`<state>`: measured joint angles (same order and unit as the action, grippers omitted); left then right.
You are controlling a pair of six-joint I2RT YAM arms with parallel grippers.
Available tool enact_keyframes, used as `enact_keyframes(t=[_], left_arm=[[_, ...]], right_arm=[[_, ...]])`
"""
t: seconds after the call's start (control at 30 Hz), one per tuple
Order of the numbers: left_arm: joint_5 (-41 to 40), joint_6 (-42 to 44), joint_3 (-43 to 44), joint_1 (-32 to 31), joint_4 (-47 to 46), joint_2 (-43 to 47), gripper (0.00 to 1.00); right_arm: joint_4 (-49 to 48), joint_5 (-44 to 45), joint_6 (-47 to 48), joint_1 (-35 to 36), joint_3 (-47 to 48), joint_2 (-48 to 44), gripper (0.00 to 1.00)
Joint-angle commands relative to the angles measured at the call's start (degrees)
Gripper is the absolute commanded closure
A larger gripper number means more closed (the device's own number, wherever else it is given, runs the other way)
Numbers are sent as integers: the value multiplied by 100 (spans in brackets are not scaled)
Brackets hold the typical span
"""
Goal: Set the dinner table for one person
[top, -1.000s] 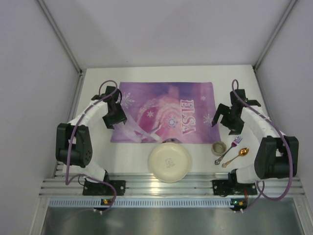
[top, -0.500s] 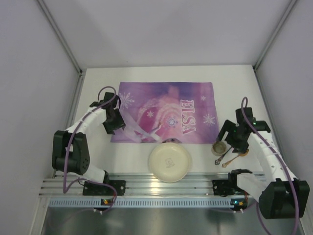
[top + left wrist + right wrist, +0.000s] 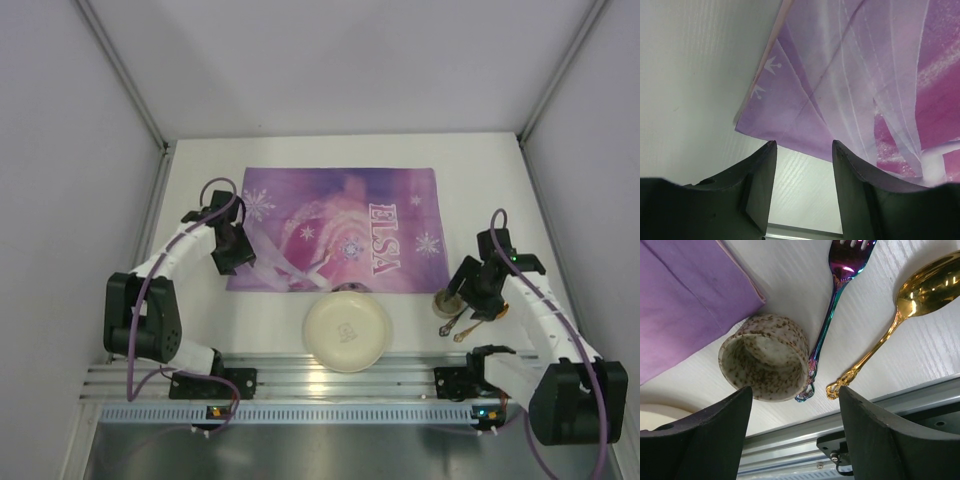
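The white dinner table [image 3: 270,315] carries a purple ELSA placemat [image 3: 340,225] at its middle. A cream plate [image 3: 347,331] sits just near of the mat. A speckled cup [image 3: 765,357] stands upright off the mat's near right corner, also in the top view [image 3: 446,300]. An iridescent fork [image 3: 832,305] and a gold spoon [image 3: 900,310] lie to its right. My right gripper [image 3: 795,390] is open and empty, hovering over the cup and the fork handle [image 3: 470,292]. My left gripper [image 3: 802,145] is open and empty at the mat's near left corner [image 3: 236,262].
A ribbed aluminium rail [image 3: 340,385] runs along the near edge, close in front of the cup and cutlery [image 3: 850,415]. White walls close in the left, right and far sides. Bare tabletop [image 3: 695,90] lies left of the mat.
My right arm has swung toward the near edge, from the mat's right edge to above the cup and cutlery. My left gripper has shifted slightly along the mat's left edge.
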<state>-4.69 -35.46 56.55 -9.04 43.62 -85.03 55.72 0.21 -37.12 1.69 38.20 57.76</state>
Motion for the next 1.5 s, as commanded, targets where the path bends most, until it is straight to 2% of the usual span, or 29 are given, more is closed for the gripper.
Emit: enact_keyframes(t=[0.0, 0.2, 0.47, 0.6, 0.63, 0.73, 1.07, 1.27, 1.33, 1.47], left_arm=[[-32, 197, 4, 16, -38, 233, 47], [-102, 373, 145, 25, 68, 242, 47], [-120, 523, 330, 42, 103, 119, 47], [-102, 549, 400, 60, 95, 57, 47], [-94, 558, 409, 60, 95, 31, 47], [-76, 558, 444, 60, 95, 13, 47], [-190, 690, 883, -124, 428, 426, 48], [-208, 392, 647, -458, 525, 751, 47], [-217, 295, 533, -668, 560, 909, 44], [-278, 14, 392, -1143, 692, 1225, 39]], right_arm=[[-413, 251, -128, -29, -23, 139, 30], [-624, 252, -172, -20, -66, 482, 36], [-975, 243, -199, -20, -277, 772, 57], [-1046, 243, -199, -11, -357, 816, 79], [-1046, 243, -199, -11, -348, 799, 88], [-976, 155, -190, -11, -199, 693, 100], [52, 6, -23, 6, 1723, 201, 100], [-175, -187, 47, 85, 2936, 1306, 100], [-342, -179, 74, 120, 3298, 1965, 100], [-413, -74, 249, 173, 4648, 3239, 100]])
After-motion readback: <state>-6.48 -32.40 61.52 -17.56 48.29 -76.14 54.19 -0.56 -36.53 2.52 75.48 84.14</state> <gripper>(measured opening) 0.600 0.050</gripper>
